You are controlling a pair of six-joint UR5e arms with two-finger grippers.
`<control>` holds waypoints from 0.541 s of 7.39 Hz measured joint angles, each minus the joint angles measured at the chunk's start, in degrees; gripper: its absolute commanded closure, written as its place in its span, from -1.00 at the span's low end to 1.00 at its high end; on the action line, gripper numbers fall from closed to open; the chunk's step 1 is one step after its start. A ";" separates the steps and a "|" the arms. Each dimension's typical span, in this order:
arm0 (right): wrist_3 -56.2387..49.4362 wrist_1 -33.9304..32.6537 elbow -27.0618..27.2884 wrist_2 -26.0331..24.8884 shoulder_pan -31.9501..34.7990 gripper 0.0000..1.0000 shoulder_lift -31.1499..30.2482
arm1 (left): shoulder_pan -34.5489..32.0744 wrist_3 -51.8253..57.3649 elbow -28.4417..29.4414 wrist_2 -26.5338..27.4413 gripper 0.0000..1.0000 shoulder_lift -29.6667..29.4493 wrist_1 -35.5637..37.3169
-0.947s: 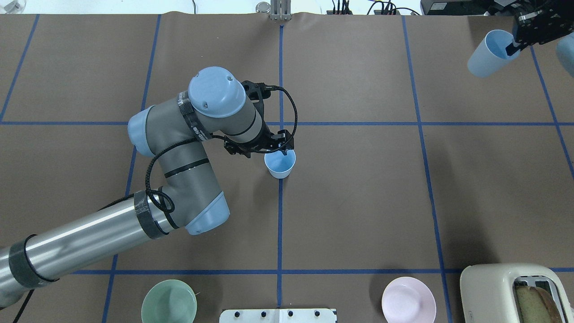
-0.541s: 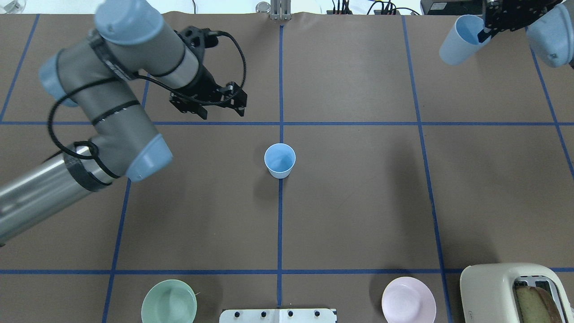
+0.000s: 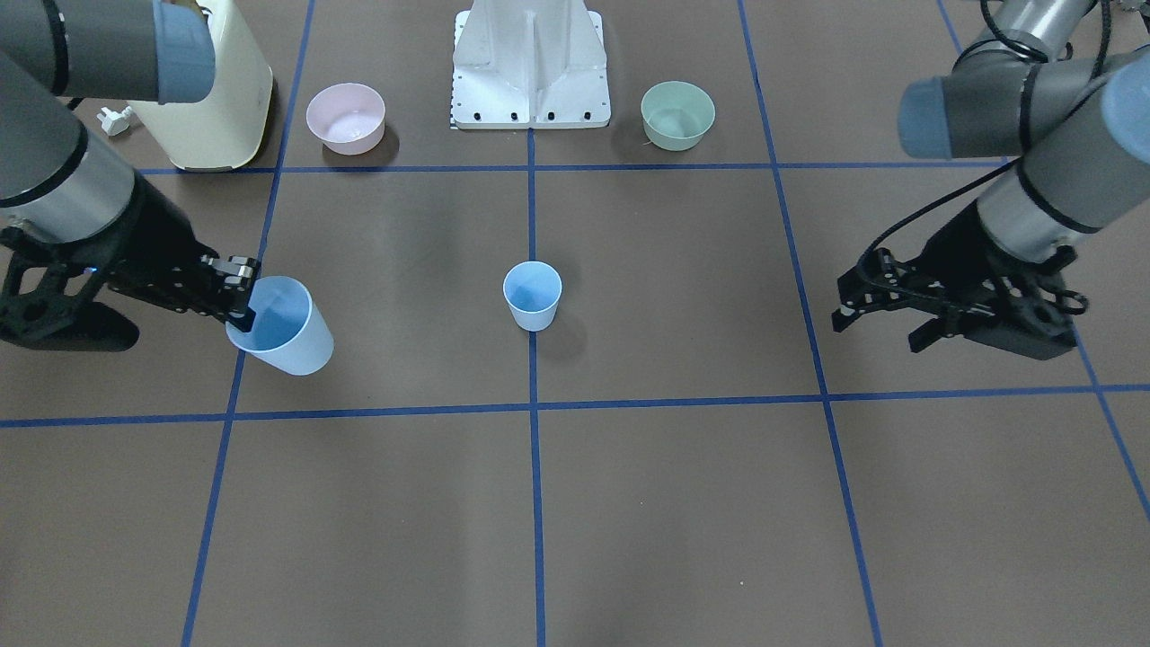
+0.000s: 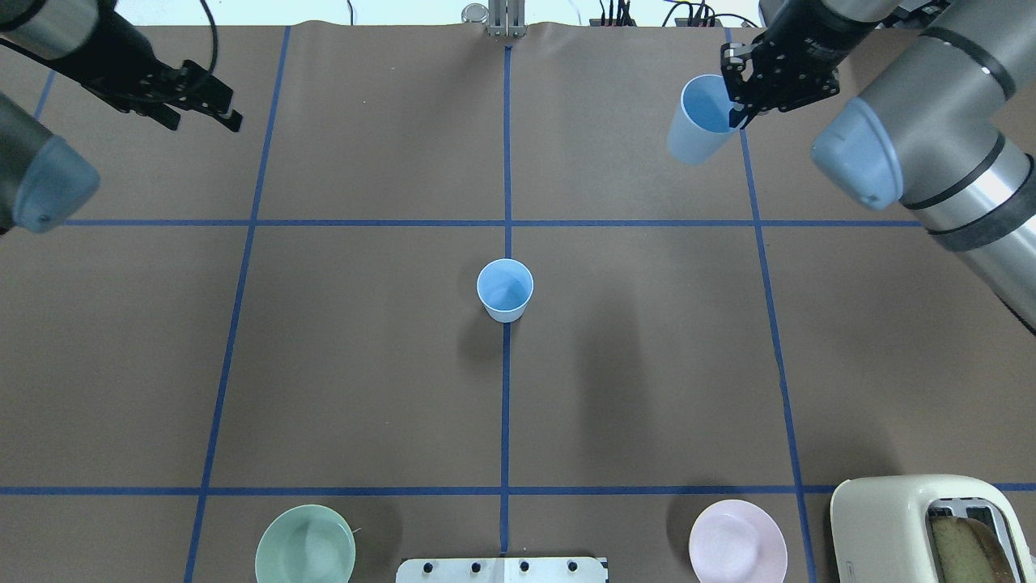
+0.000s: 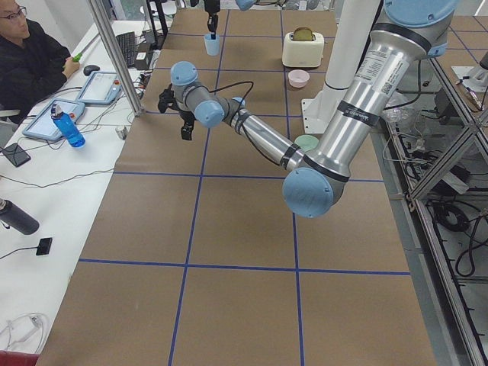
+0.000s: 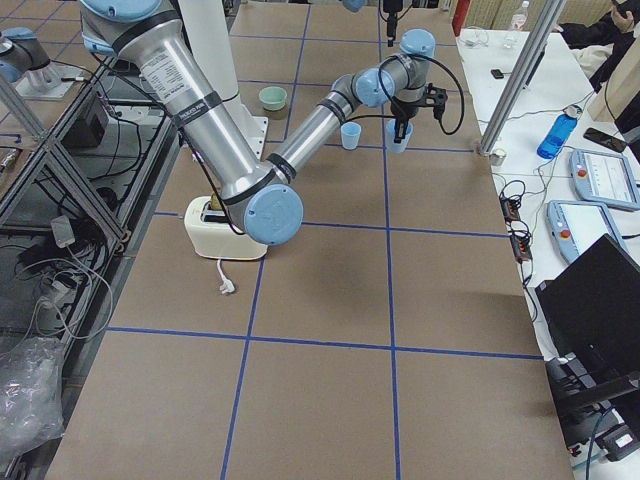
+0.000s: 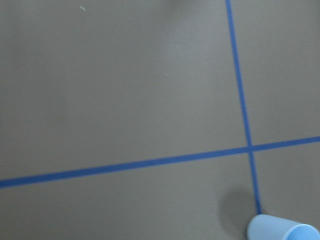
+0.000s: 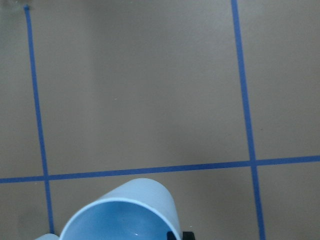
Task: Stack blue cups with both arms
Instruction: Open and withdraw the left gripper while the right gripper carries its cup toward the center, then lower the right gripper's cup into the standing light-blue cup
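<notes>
Brown paper, crossed by blue tape lines, covered the table (image 4: 364, 364). Clock directions are given per the overhead view, w/ the standing cup as centre.

One small pale sky-blue plastic tumbler (image 4: 505, 290) (image 3: 532, 295) was seen upright and mouth-up near the table's middle, set on the centre tape line, touched by nothing. Its rim was also caught at the lower right corner of the left wrist view (image 7: 280, 231).

The second pale blue tapered tumbler (image 4: 700, 120) (image 3: 280, 328) was held btw 1 and 2 o'clock, well apart from the first. It was tilted and raised off the paper. The right arm's black two-finger gripper (image 4: 738, 112) (image 3: 241, 304) was clamped on its rim, one finger inside the mouth and one outside. In the right wrist view the tumbler's open mouth (image 8: 122, 216) filled the lower edge.

The left arm's black gripper (image 4: 204, 120) (image 3: 876, 331) was found at approx. 10 o'clock, well apart from both tumblers, jaws spread, nothing btw them.

A pale green round bowl (image 4: 305, 551) was placed at approx. 7 o'clock and a pink round bowl (image 4: 737, 541) btw 4 and 5 o'clock, both on the near edge beside the white pedestal base (image 3: 530, 63). A cream toaster (image 4: 898, 518) w/ a slice in its slot was noted at approx. 4 o'clock.
</notes>
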 measured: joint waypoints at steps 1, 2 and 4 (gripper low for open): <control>3.87 0.01 0.44 -2.01 -2.94 1.00 1.77 | -2.99 5.11 0.20 -0.53 -0.95 1.97 0.83; 6.82 0.00 0.68 -4.07 -5.67 1.00 3.29 | -5.92 10.36 0.54 -0.74 -0.95 3.63 1.85; 10.31 0.00 0.25 -7.72 -10.29 1.00 5.84 | -10.96 19.18 2.30 -0.96 -0.95 6.25 2.79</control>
